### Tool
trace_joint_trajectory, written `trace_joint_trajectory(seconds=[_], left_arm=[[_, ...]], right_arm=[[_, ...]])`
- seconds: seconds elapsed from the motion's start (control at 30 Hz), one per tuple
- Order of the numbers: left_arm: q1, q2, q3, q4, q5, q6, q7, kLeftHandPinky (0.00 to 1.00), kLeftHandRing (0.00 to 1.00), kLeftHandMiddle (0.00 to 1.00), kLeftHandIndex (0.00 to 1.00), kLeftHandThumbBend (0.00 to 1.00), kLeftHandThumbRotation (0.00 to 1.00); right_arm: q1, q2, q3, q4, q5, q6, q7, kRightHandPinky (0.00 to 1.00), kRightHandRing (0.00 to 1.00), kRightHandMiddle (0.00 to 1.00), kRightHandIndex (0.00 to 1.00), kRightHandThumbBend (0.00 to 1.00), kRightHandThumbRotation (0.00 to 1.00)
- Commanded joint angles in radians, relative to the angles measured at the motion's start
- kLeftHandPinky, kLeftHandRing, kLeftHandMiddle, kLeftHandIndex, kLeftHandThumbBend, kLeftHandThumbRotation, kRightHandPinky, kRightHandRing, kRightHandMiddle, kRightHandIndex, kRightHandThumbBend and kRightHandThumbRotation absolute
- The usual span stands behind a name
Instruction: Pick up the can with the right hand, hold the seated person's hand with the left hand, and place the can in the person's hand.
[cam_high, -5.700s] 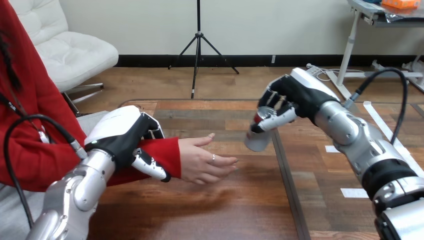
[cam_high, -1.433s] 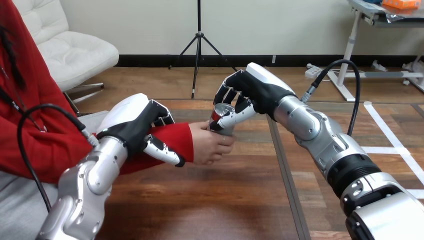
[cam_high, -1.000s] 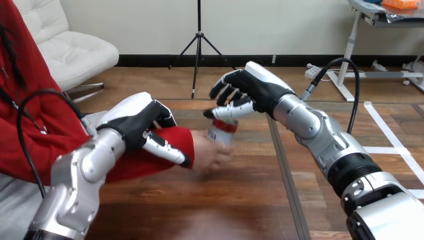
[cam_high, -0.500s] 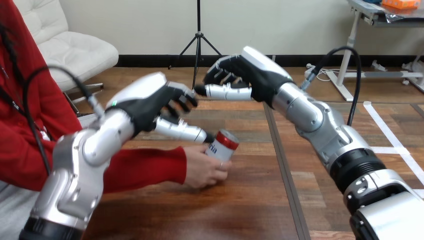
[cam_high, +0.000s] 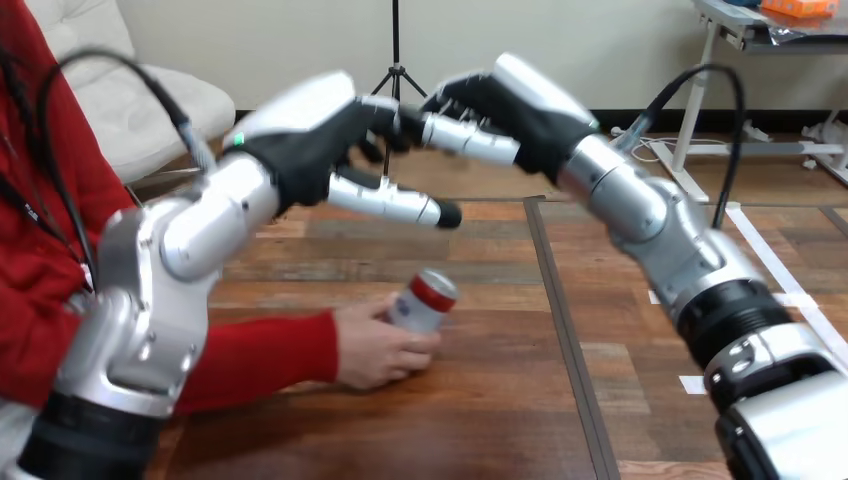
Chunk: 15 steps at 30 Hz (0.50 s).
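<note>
On the bench (cam_high: 480, 410), I see the can (cam_high: 421, 300) tilted in the person's hand (cam_high: 368, 350), while above it my left hand (cam_high: 312, 140) and right hand (cam_high: 525, 108) hang loosely spread, empty, close together.

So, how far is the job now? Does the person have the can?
Done: the silver can with a red band lies tilted in the person's hand on the wooden table. In hand: nothing; the left hand and the right hand hover above it, both open. Left: seemingly nothing.
</note>
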Motion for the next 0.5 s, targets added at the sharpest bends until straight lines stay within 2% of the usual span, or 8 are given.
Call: trace_joint_trajectory(seconds=[0.0,0.13,0.37,0.43,0.47], left_arm=[[-0.065,0.016,0.004,-0.056,-0.018,0.014,-0.018,0.70,0.81,0.82,0.82,1.00,0.62],[-0.059,0.016,0.006,-0.059,-0.030,0.014,-0.010,0.72,0.84,0.85,0.84,1.00,0.65],[-0.025,0.014,0.013,-0.059,-0.040,-0.032,0.062,0.71,0.85,0.85,0.84,1.00,0.78],[-0.010,0.003,0.023,-0.055,-0.047,-0.044,0.096,0.69,0.84,0.85,0.84,0.98,0.84],[0.009,-0.015,0.037,-0.049,-0.056,-0.057,0.141,0.68,0.83,0.85,0.84,0.98,0.86]], right_arm=[[-0.111,-0.025,-0.029,-0.056,0.029,-0.012,-0.021,0.56,0.61,0.63,0.66,0.82,1.00],[-0.106,-0.029,-0.027,-0.062,0.036,-0.007,-0.017,0.58,0.62,0.64,0.68,0.87,1.00],[-0.086,-0.036,-0.034,-0.081,0.054,0.002,-0.010,0.63,0.65,0.66,0.70,0.89,1.00],[-0.074,-0.039,-0.041,-0.089,0.066,-0.011,-0.009,0.64,0.65,0.67,0.71,0.89,1.00],[-0.061,-0.044,-0.045,-0.098,0.073,-0.020,-0.008,0.65,0.66,0.67,0.72,0.89,1.00]])
